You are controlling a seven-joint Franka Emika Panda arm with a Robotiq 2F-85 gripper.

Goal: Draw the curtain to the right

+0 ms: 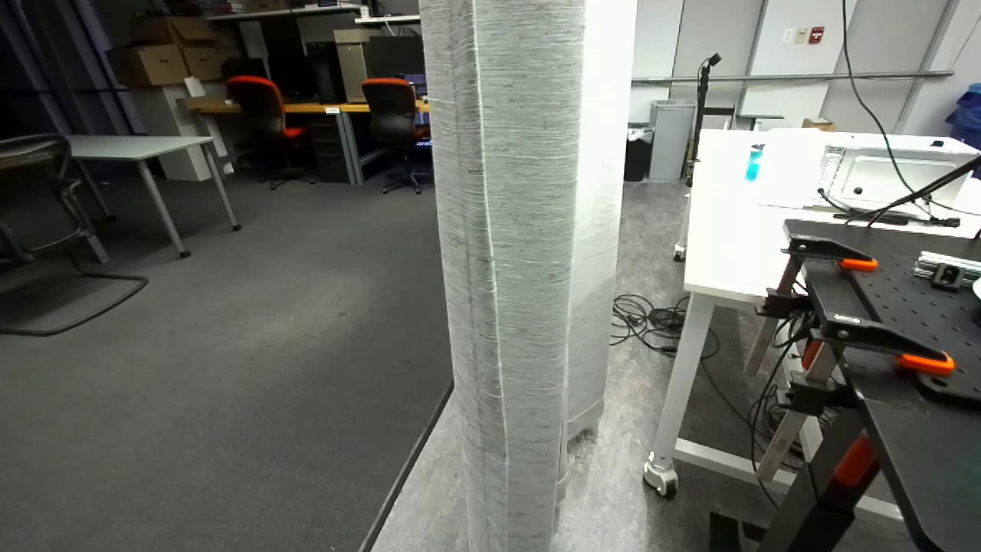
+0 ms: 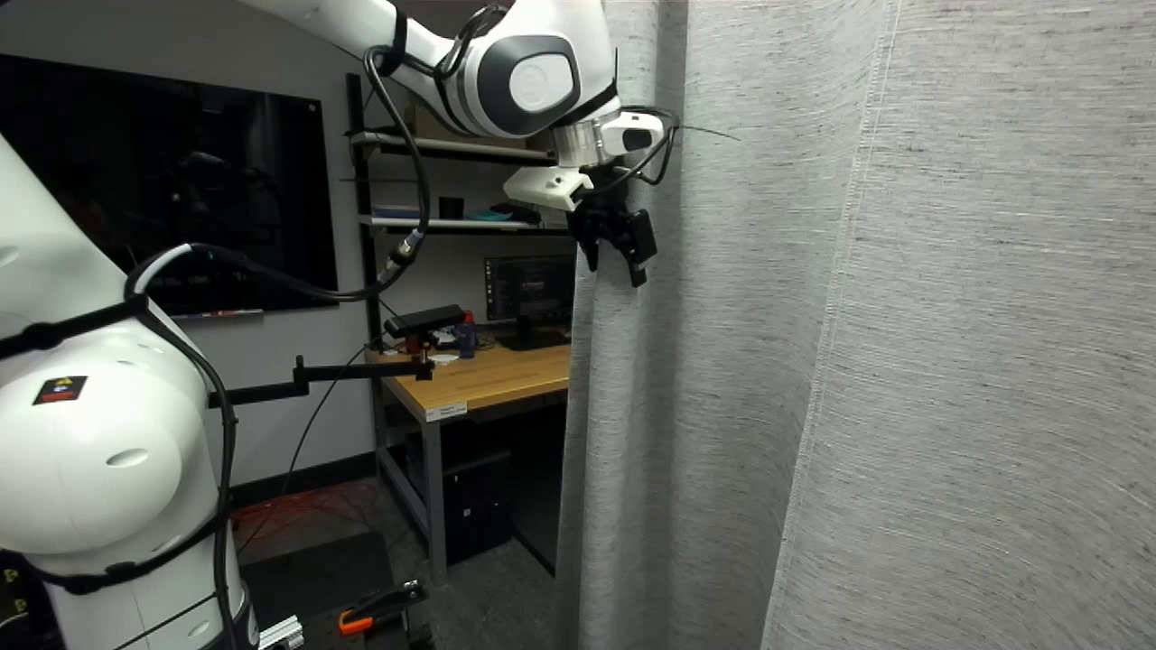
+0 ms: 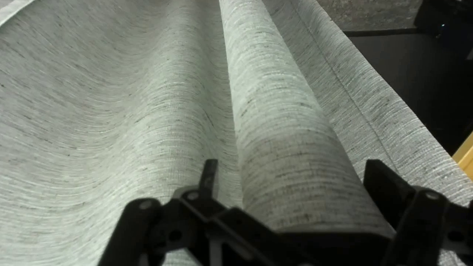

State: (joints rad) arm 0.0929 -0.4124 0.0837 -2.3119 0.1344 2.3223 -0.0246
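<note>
The pale grey curtain (image 1: 529, 230) hangs in tall vertical folds in the middle of an exterior view. It fills the right half of an exterior view (image 2: 975, 316), and its free edge hangs near the gripper. My gripper (image 2: 616, 264) points down against the curtain near that edge. In the wrist view my gripper (image 3: 292, 168) is open, with its two fingers wide apart. A rounded fold of the curtain (image 3: 281, 111) lies between the fingers, which are not closed on it. The curtain's edge strip runs past the right finger. The gripper is out of view in an exterior view.
A wooden desk (image 2: 488, 384) with a monitor (image 2: 533, 284) stands behind the curtain's edge. A white table (image 1: 720, 264) and a black table (image 1: 904, 445) with orange-handled clamps stand to the right in an exterior view. Loose cables (image 1: 651, 322) lie on the floor.
</note>
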